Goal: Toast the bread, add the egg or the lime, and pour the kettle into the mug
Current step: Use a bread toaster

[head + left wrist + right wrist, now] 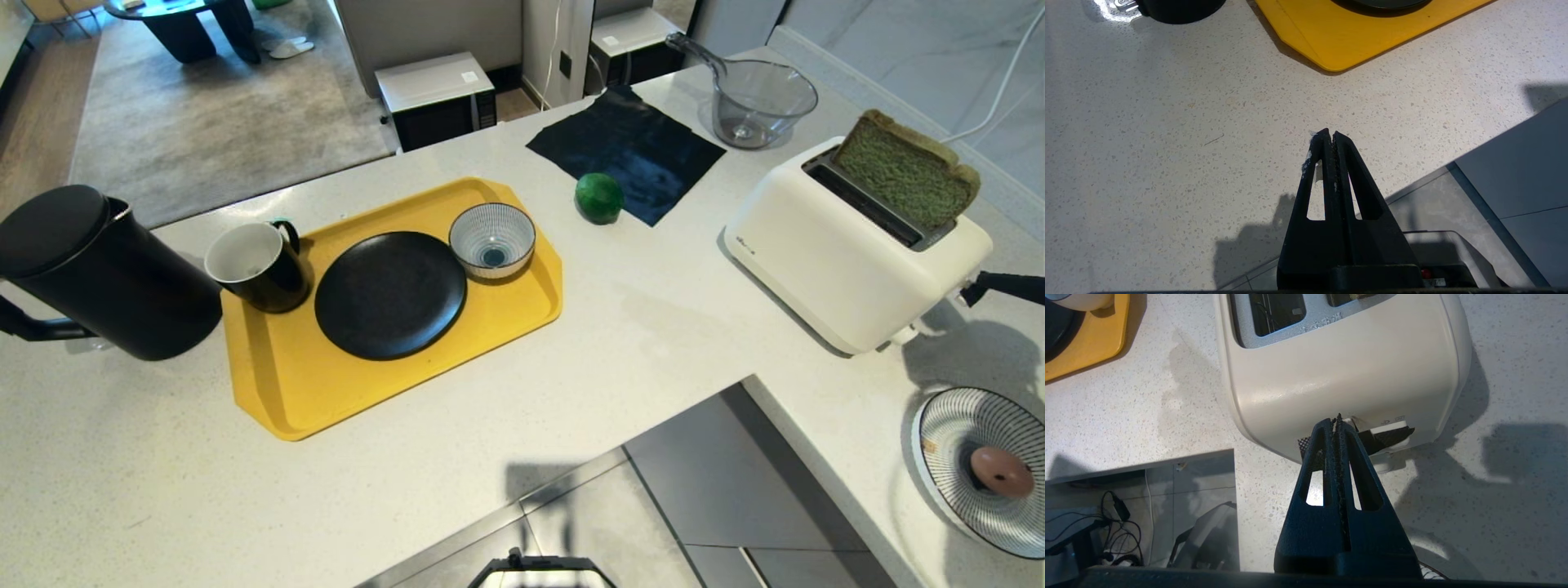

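The green bread (906,171) stands tilted in the far slot of the white toaster (824,253) at the right. My right gripper (973,291) (1336,421) is shut and empty, its tips just above the lever (1392,435) on the toaster's end. The dark green lime (598,198) lies on the counter by a black cloth (629,151). A pinkish egg (1001,472) rests on a striped plate (947,441) at the lower right. The black kettle (90,273) stands at the left, next to the black mug (257,267) on the yellow tray (286,384). My left gripper (1330,134) hangs shut over the counter's front.
The tray also holds a black plate (390,294) and a blue-striped bowl (492,239). A clear glass measuring jug (755,102) stands at the back. The counter is L-shaped, and its inner edge (653,416) drops to the grey floor.
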`<state>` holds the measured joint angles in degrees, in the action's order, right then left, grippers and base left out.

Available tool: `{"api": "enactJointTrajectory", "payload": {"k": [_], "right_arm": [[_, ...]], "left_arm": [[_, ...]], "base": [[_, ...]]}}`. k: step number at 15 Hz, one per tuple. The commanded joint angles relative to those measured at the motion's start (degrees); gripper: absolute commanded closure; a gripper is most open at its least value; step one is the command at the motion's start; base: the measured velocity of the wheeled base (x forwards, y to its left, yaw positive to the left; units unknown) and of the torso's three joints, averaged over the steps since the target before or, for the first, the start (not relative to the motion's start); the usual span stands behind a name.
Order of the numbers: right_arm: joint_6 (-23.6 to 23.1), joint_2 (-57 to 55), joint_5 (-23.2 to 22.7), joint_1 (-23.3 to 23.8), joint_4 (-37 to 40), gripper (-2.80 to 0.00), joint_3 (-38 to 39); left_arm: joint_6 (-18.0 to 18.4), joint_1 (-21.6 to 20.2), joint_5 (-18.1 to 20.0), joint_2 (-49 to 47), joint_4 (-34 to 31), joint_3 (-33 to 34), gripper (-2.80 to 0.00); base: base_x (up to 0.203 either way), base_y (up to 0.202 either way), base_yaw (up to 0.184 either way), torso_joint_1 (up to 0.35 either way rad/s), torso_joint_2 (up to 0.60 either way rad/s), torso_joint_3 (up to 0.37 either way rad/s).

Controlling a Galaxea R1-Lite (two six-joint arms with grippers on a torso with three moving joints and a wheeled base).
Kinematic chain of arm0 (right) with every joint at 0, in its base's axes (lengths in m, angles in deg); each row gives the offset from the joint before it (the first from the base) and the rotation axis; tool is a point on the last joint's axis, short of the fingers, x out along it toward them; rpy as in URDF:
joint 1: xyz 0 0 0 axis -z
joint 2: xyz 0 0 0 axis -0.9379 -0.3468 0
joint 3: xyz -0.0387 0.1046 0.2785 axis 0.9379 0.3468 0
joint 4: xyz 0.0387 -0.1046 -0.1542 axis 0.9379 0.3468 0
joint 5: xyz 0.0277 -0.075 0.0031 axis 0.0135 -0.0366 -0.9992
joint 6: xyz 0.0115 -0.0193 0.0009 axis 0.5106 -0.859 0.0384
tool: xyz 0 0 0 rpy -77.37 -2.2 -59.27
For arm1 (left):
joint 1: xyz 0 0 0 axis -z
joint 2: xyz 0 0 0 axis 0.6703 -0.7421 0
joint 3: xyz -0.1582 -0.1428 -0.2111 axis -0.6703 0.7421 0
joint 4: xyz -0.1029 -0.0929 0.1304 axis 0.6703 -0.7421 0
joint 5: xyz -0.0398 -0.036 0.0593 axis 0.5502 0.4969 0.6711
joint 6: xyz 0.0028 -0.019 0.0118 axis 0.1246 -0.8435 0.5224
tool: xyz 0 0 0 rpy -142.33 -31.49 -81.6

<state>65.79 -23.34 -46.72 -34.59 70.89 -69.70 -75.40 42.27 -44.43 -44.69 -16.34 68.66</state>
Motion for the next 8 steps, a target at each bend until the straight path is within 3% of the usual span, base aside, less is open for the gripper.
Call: {"api": "enactJointTrajectory", "payload": {"k": [1,8], "right_arm": [[-0.1,-1.6,-0.3,-0.2,0.0,0.0,-0.4],[-0.5,-3.2,-0.2,-0.6,0.0,0.0,-0.1]], "left_arm": [[0.0,0.0,0.0,0.1,0.0,1.0,0.0],[0.0,0.0,0.0,0.1,0.0,1.0,0.0]], "base": [[0.0,0.0,0.0,0.0,0.0,0.0],[0.0,0.0,0.0,0.0,0.0,0.0]]}}
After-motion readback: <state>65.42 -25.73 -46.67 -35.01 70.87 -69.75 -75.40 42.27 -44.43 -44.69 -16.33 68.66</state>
